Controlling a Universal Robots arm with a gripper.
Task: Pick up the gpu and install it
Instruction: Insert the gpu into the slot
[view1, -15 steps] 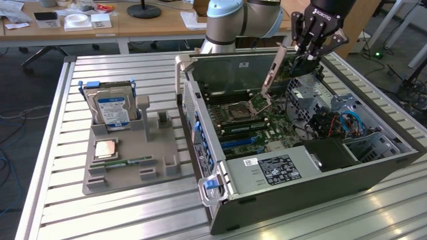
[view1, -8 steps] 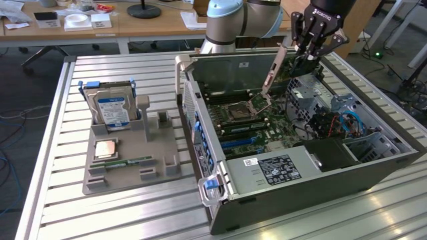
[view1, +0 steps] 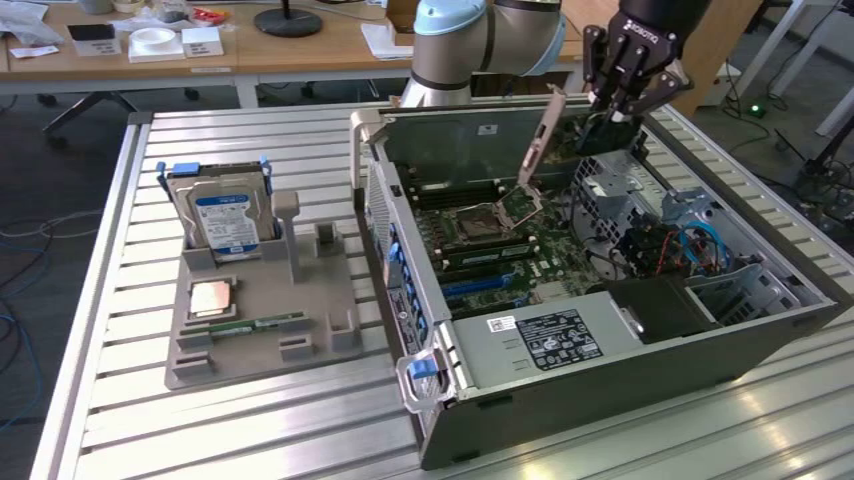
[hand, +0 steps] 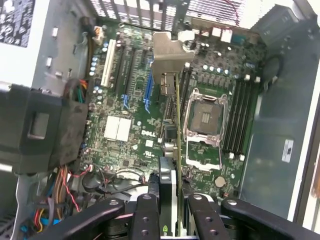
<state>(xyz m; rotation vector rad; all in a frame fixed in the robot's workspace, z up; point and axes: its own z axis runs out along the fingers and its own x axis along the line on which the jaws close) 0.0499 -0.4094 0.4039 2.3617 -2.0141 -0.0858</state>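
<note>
The gpu hangs tilted above the back of the open computer case, its silvery bracket pointing down toward the motherboard. My gripper is shut on the card's end away from the bracket. In the wrist view the gpu is seen edge-on as a thin line running out from between my fingers, with its bracket at the far end. It hovers over the board near the CPU socket; the blue expansion slot lies a little to one side of it.
A grey fixture tray on the exterior view's left holds a hard drive, a CPU and a RAM stick. Inside the case are a power supply, cable bundles and a drive cage.
</note>
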